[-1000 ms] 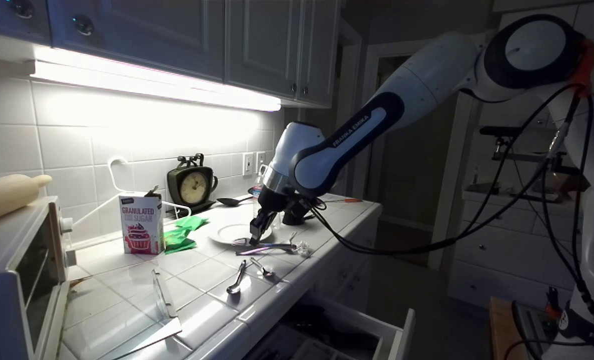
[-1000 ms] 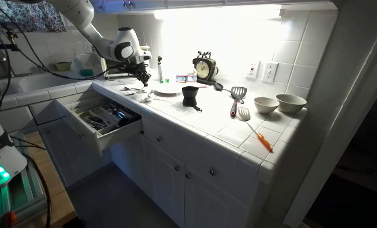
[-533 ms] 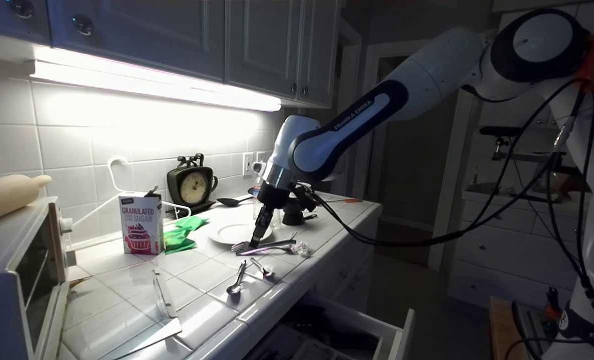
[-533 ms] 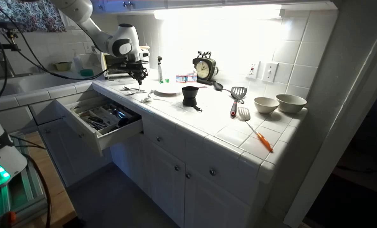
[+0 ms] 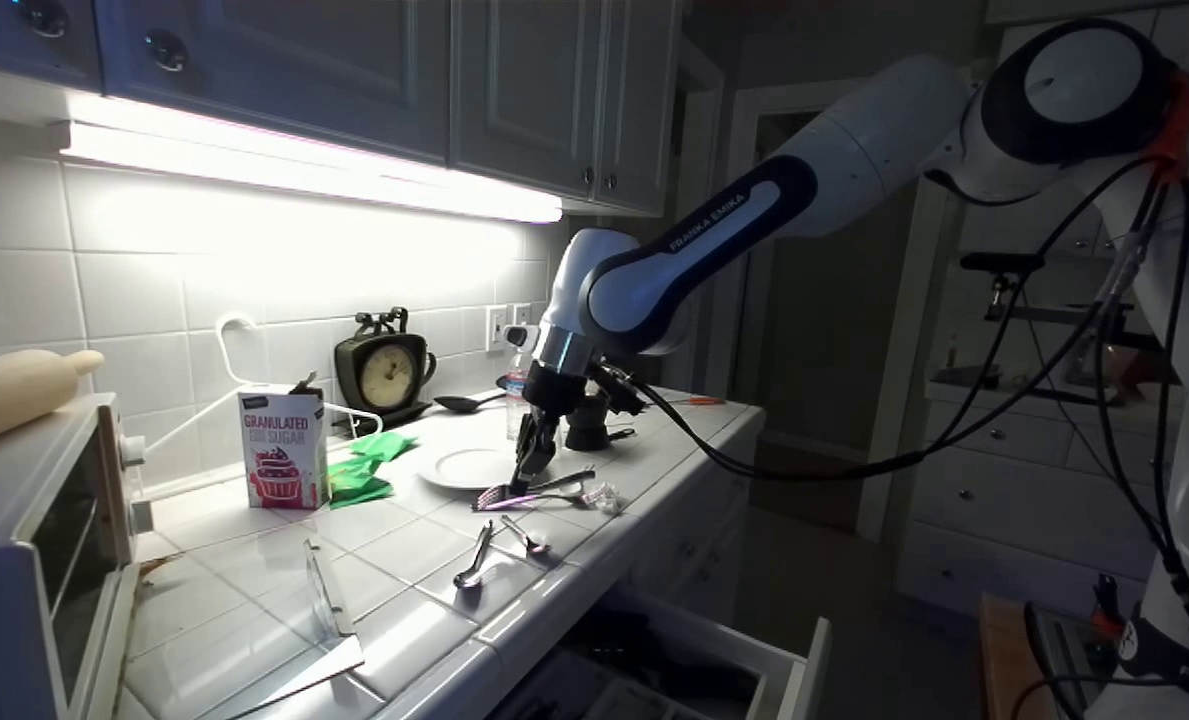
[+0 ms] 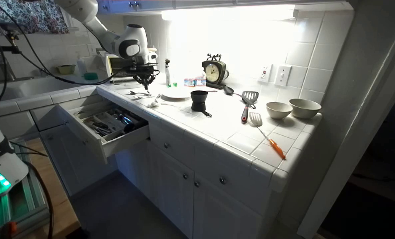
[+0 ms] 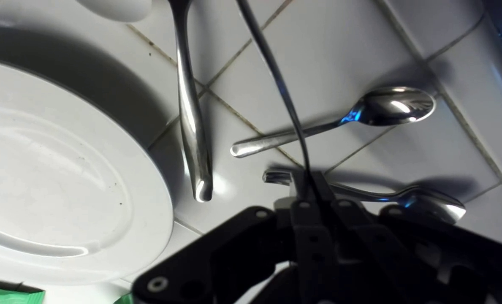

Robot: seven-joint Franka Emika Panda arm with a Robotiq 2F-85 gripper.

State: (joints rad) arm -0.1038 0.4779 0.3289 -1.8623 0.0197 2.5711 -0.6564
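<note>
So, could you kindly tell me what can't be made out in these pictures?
Held fork: in the wrist view, the gripper hides its tines and the top edge cuts off its handle.
Lower spoon: in the wrist view, the gripper hides part of its handle.
Utensil beside the plate: the wrist view's top edge cuts off its far end.
Cutlery in the drawer: in an exterior view, too small to identify singly.
</note>
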